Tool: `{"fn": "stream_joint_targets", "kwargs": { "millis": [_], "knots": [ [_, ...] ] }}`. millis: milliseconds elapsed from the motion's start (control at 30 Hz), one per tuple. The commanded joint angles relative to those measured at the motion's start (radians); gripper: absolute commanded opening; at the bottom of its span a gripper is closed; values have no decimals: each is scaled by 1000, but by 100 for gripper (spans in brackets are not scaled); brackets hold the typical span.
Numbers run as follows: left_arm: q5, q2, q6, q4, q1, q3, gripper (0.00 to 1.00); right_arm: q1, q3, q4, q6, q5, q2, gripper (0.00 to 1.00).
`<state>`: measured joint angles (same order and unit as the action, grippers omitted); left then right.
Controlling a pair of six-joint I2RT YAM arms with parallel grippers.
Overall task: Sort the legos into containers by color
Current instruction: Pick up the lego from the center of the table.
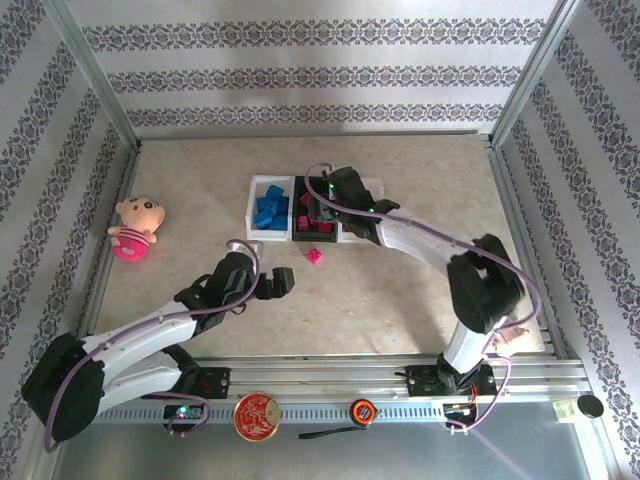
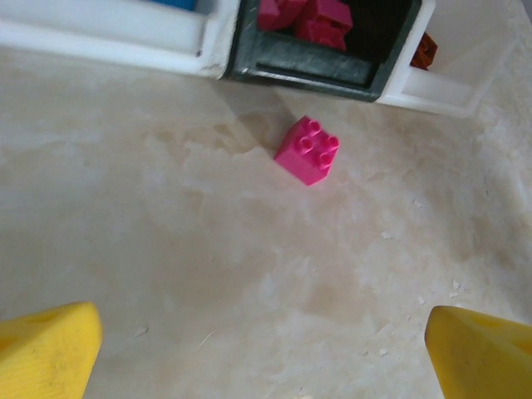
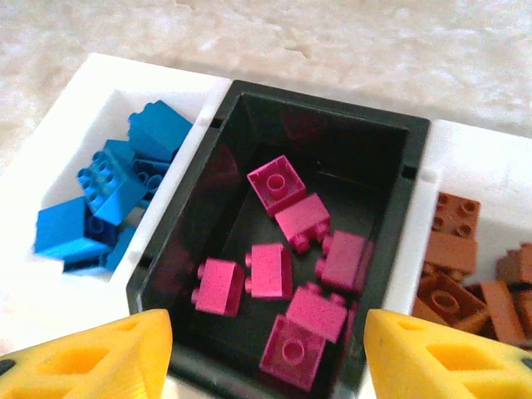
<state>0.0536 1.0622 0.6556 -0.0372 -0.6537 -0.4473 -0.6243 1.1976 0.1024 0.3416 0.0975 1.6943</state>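
Beige marbled tabletop [image 1: 400, 290] lies under both arms, with patterned walls around it. I see three small rectangular open-top trays in a row at the far middle. The white plastic tray on the left [image 3: 108, 71] has blue studded bricks [image 3: 108, 179] heaped in it. The black tray [image 3: 332, 120] in the middle holds magenta-pink bricks [image 3: 287, 266]. The white tray on the right [image 3: 482, 141] holds orange-brown bricks [image 3: 457, 266].

My right gripper [image 3: 266, 349] hangs over the black tray, its yellow fingers [image 3: 100, 357] parted with nothing between them. One loose magenta-pink brick [image 2: 307, 150] sits studs up on the table just in front of the black tray, touching nothing. My left gripper [image 2: 266, 341] hovers on the near side of that brick, jaws spread wide and empty. A pink plush doll [image 1: 135, 228] lies well apart near the table's left edge.
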Motion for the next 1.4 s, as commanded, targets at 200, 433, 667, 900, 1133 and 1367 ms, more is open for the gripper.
{"fn": "stream_joint_targets", "kwargs": {
  "millis": [200, 433, 667, 900, 1133, 1367],
  "knots": [
    [-8, 372, -185, 105, -68, -293, 97, 8, -341, -105, 88, 13, -312, 65],
    [-131, 635, -271, 170, -136, -502, 90, 15, -521, -116, 135, 13, -502, 66],
    [-243, 789, -313, 203, -126, -620, 77, 15, -607, -123, 162, 12, -590, 66],
    [-216, 852, -310, 146, -95, -642, 63, 15, -629, -120, 159, 11, -630, 66],
    [-158, 798, -288, 125, -101, -587, 42, 17, -635, -114, 152, 21, -650, 66],
    [-105, 601, -243, 116, -123, -514, 37, 21, -647, -126, 158, 26, -643, 66]
  ]
}}
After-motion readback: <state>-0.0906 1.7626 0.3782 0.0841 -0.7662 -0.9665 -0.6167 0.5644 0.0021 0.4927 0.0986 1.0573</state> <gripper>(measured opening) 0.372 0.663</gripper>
